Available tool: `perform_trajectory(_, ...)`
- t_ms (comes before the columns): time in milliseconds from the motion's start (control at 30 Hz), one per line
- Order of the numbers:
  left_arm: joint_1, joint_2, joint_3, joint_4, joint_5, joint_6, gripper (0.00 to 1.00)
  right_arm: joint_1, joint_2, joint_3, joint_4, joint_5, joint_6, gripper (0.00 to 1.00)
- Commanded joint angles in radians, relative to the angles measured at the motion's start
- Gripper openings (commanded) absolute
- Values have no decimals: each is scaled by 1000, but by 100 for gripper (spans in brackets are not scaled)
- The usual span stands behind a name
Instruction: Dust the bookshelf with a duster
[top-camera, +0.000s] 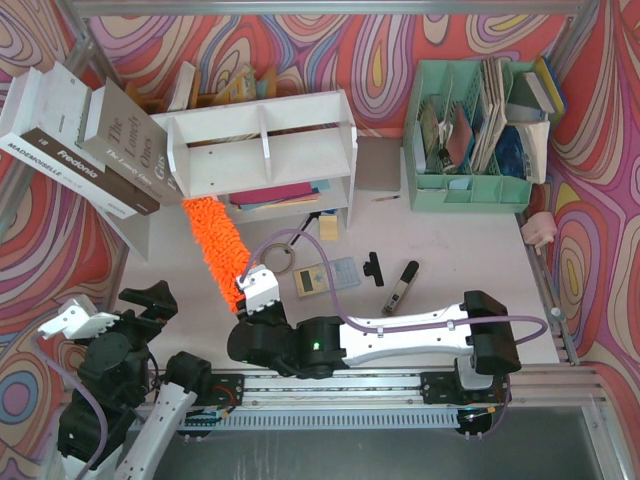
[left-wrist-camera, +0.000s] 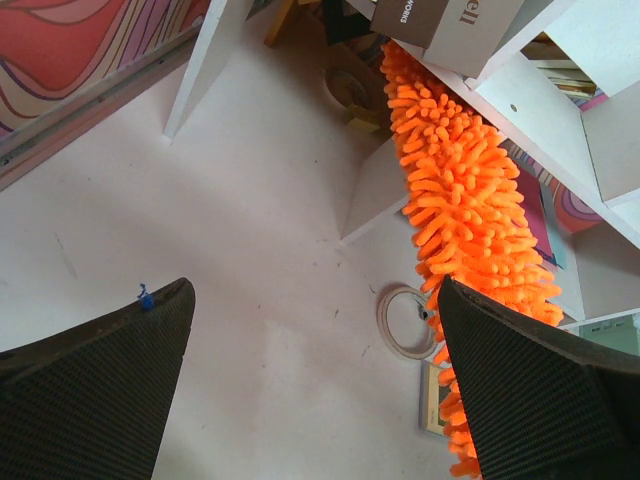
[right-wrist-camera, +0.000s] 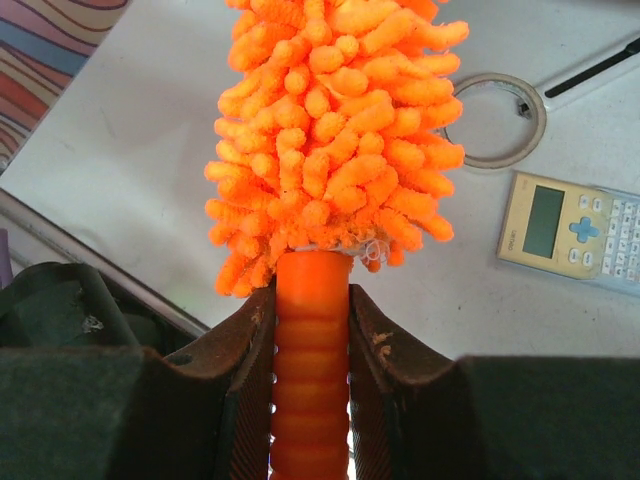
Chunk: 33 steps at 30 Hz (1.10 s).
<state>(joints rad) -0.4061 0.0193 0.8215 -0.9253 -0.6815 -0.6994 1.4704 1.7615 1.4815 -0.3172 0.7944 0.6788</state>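
Dusting looks under way: right gripper (right-wrist-camera: 312, 325) clamps the handle of the duster (top-camera: 213, 245), whose long axis runs away and slightly left, fluffy tip at the lower left corner of the bookshelf (top-camera: 262, 140). Next calls for a sideways sweep along that tier; left gripper (left-wrist-camera: 315, 290) gapes empty

The duster (top-camera: 212, 245) slants before the bookshelf (top-camera: 265, 140); organizer (top-camera: 470, 190) stands to its right.
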Motion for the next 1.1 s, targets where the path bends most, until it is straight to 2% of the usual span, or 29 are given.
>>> perform_trajectory(0,-5,-15,-2,2,-10,8,99,-1,-18,28,81,14,-31,0)
perform_trajectory(200,-5,-15,-3,2,-10,7,98,-1,4,43,243,-151,-202,0)
perform_trajectory(367,-5,-15,-7,6,-9,8,98,2,33,46,314,-243,-280,0)
perform_trajectory(667,-5,-15,-8,11,-6,10,99,-12,105,77,198,-230,-228,0)
perform_trajectory(867,-4,-15,-10,12,-3,10,98,-22,177,103,101,-310,-180,0)
perform_trajectory(1067,-4,-15,-8,9,-6,8,98,-48,182,88,91,-348,-159,0)
